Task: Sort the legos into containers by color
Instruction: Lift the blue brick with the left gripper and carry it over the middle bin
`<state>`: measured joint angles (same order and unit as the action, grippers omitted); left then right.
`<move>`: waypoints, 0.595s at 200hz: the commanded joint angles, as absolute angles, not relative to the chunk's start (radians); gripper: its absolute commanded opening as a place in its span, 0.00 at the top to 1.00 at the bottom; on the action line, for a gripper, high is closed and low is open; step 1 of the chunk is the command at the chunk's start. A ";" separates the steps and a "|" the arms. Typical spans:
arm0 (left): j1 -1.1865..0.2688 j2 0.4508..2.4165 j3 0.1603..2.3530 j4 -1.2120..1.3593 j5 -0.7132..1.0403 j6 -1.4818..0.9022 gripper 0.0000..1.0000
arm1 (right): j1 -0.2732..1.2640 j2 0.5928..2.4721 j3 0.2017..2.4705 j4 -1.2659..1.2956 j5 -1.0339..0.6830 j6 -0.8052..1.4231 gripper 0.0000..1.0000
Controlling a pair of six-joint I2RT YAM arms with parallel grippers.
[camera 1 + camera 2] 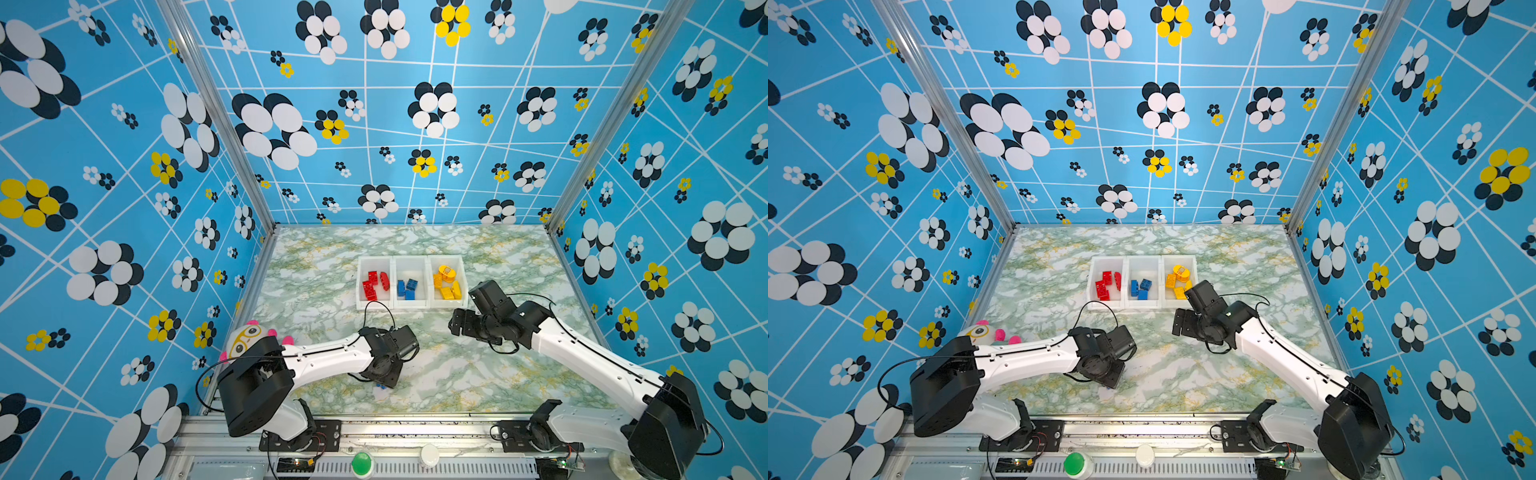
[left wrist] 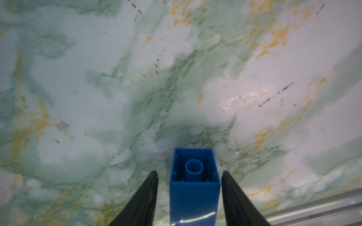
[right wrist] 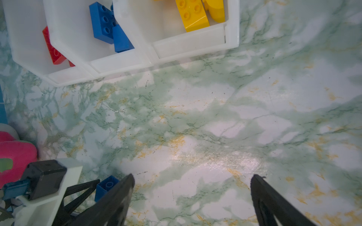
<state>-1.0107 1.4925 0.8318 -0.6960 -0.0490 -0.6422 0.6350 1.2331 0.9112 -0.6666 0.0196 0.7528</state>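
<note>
Brick (image 2: 194, 187), blue, lies on the desk (image 2: 98, 97) between the jaws of my left hand (image 2: 190, 172), half open, a gap each side, ungripped. My right hand (image 3: 193, 176) gapes empty near the bins (image 1: 411, 306) of sorted bricks (image 1: 370, 290).

Am seeing three white containers (image 1: 411, 306) sitting joined in row on marbled table (image 1: 478, 374). Red bricks (image 1: 376, 284) lying in left bin, blue bricks (image 1: 406, 288) in middle, yellow pieces (image 1: 448, 284) in right. Lone blue brick (image 2: 194, 187) sitting well apart, nearer front edge, hollow underside showing in left wrist view.
</note>
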 commanded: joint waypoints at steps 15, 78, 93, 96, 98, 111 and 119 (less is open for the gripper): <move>-1.020 1.498 0.857 -0.702 -0.049 -0.634 0.56 | 0.643 1.218 0.904 -0.655 0.016 0.768 0.05; -1.020 1.463 0.876 -0.725 -0.054 -0.646 0.68 | 0.642 1.203 0.885 -0.649 0.017 0.775 0.04; -1.021 1.452 0.892 -0.736 -0.063 -0.650 0.69 | 0.642 1.196 0.883 -0.649 0.018 0.777 0.04; -1.020 1.450 0.897 -0.738 -0.067 -0.650 0.69 | 0.643 1.195 0.882 -0.648 0.018 0.778 0.05; -1.020 1.449 0.900 -0.740 -0.068 -0.650 0.69 | 0.642 1.194 0.882 -0.648 0.018 0.779 0.04; -1.020 1.442 0.924 -0.751 -0.085 -0.648 0.69 | 0.643 1.188 0.879 -0.650 0.018 0.779 0.04; -1.017 1.440 0.942 -0.757 -0.095 -0.646 0.69 | 0.643 1.185 0.878 -0.650 0.018 0.781 0.04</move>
<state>-1.0153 1.4731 0.8806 -0.7170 -0.0544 -0.6426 0.6350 1.2079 0.8974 -0.6456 0.0193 0.7650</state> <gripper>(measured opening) 0.359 0.954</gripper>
